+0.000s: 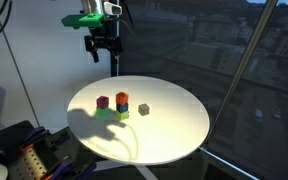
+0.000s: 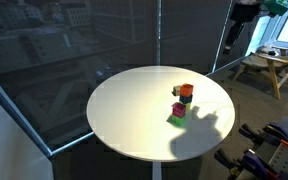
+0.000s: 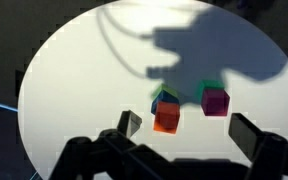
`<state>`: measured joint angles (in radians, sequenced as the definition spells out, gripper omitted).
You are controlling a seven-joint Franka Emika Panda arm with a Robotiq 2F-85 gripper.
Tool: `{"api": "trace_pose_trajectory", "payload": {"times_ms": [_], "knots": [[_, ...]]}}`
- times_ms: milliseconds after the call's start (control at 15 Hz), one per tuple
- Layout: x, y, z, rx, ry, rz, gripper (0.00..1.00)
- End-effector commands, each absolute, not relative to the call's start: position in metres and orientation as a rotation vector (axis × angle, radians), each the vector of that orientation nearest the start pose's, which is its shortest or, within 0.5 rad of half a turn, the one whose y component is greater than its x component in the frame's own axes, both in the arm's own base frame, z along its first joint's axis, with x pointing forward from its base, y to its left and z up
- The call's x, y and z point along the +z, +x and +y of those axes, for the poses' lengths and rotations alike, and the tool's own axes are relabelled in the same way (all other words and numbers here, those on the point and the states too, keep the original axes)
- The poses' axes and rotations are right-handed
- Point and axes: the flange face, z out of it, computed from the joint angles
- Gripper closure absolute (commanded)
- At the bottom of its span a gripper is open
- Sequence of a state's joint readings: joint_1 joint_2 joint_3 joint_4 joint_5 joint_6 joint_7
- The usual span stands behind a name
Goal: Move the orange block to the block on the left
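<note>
An orange block (image 1: 121,97) tops a blue block (image 1: 122,106) on the round white table (image 1: 174,135). It also shows in an exterior view (image 2: 187,90) and in the wrist view (image 3: 167,119). Beside this stack a magenta block (image 1: 103,101) sits on a green block (image 1: 104,112); the wrist view shows the magenta block (image 3: 215,101) too. My gripper (image 1: 102,55) hangs open and empty high above the table, well clear of the blocks. It is also seen in an exterior view (image 2: 231,40) and in the wrist view (image 3: 187,127).
A small grey block (image 1: 143,109) lies alone on the table next to the stacks. Dark window panes stand behind the table. A wooden chair (image 2: 267,66) is off to one side. My arm's shadow falls across the blocks.
</note>
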<state>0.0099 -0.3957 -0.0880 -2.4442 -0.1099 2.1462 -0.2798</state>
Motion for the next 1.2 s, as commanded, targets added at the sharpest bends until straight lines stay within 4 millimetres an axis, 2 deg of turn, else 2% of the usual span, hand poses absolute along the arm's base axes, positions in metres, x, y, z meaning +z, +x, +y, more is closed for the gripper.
{"api": "trace_pose_trajectory", "payload": {"times_ms": [0,333,600,933,1133], "knots": [[0.451,0.450,-0.025,-0.203,-3.137,-0.387,0.00],[0.434,0.475,-0.011,-0.286,-3.066,-0.368,0.00],[0.414,0.497,-0.010,-0.286,-3.052,-0.331,0.00],[0.385,0.525,-0.013,-0.144,-3.058,-0.332,0.00],[0.375,0.539,-0.015,-0.070,-3.059,-0.335,0.00]]}}
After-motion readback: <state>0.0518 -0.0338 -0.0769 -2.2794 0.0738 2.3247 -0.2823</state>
